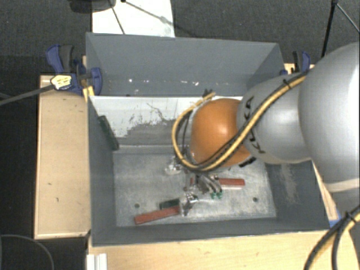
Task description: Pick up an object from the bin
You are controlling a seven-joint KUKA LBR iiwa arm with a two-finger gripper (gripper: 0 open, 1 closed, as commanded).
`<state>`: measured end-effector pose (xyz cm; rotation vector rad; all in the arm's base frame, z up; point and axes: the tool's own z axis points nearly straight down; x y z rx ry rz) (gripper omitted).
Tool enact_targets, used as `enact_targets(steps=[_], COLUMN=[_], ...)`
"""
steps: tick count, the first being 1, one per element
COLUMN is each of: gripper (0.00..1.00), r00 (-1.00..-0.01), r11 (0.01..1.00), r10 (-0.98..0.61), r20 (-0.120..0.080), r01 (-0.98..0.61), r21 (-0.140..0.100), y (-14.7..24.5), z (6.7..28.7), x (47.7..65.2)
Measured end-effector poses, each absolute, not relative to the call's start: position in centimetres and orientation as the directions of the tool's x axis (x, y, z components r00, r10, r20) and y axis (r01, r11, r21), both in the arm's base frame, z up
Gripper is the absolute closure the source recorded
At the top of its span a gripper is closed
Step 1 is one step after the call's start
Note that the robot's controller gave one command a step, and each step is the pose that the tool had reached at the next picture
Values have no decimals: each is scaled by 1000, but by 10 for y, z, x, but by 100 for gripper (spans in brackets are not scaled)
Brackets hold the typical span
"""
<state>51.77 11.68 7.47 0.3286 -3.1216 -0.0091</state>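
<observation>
My gripper (190, 198) hangs low over the bin floor, right of centre, its body partly hidden under the orange cover. Just left of its tips lies a small black block (168, 205). A long red-brown bar (156, 216) rests flat near the bin's front wall, below and left of the tips. A second red bar (232, 181) lies to the right of the gripper, with a small green piece (216, 194) close beside the fingers. Nothing is visibly held between the fingers.
A dark flat strip (106, 131) leans against the bin's left wall. A small pale scrap (170, 168) lies under the cable loop. The arm and its orange cover hide the bin's right middle.
</observation>
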Motion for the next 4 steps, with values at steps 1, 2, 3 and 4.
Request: enact_targets(steps=[1, 2, 3, 4], gripper=[0, 0, 100, 100], r00=[-911, -911, -845, -846], r11=[911, 911, 846, 846], r10=[-412, -411, -534, -533], r20=[2, 1, -18, -18], r01=[-412, -411, -534, -533], r21=[-6, -4, -1, -1], y=[161, 174, 124, 124], z=[75, 75, 75, 75], x=[536, 544, 528, 528])
